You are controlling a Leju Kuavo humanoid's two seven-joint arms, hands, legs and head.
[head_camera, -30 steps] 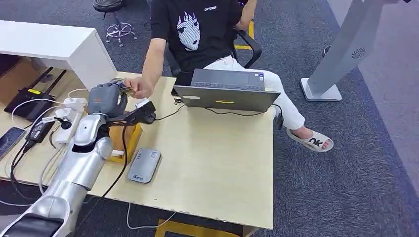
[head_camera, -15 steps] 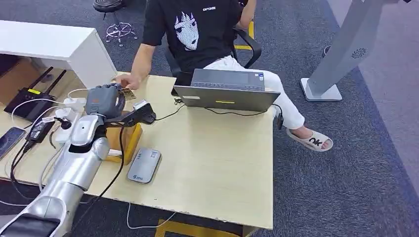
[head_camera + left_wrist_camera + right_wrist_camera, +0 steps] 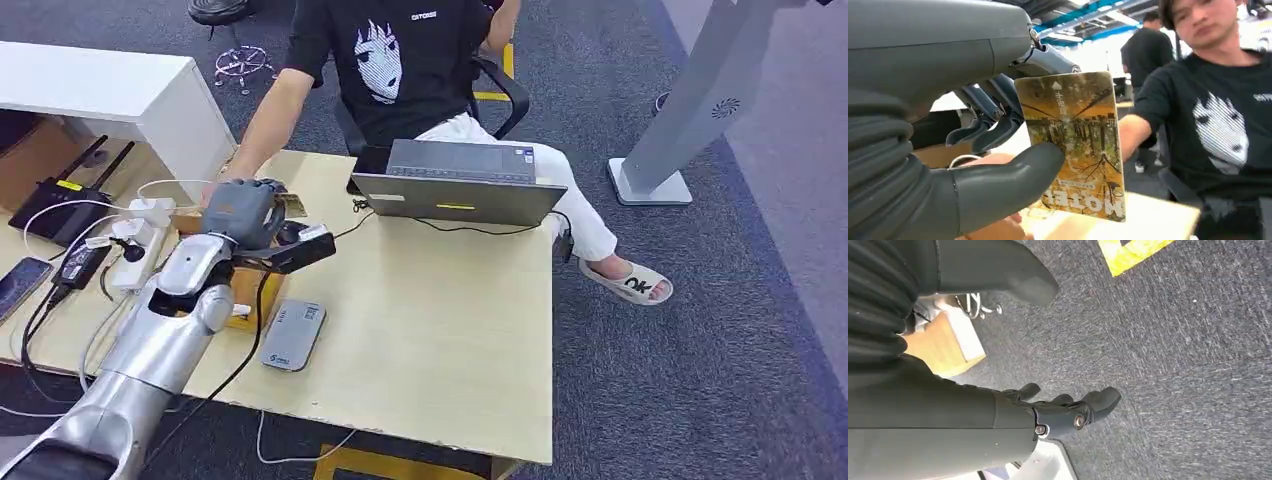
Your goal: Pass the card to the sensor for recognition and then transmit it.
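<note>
The left hand (image 3: 243, 212) pinches the card (image 3: 1071, 145) between thumb and fingers, raised above the counter (image 3: 440, 330) and well up from the reader (image 3: 291, 336), beside the person's hand (image 3: 215, 190). To scan well, the card should probably descend flat, face down, over the reader, with a firm pinch. The left arm stretches forward, wrist raised. The right hand (image 3: 1058, 412) hangs over carpet, fingers apart, holding nothing.

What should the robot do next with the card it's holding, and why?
Probably swing the card down toward the grey reader on the table. The left robot hand grips the card up near the person's hand, some way from the reader, so it likely hasn't been scanned yet.
</note>
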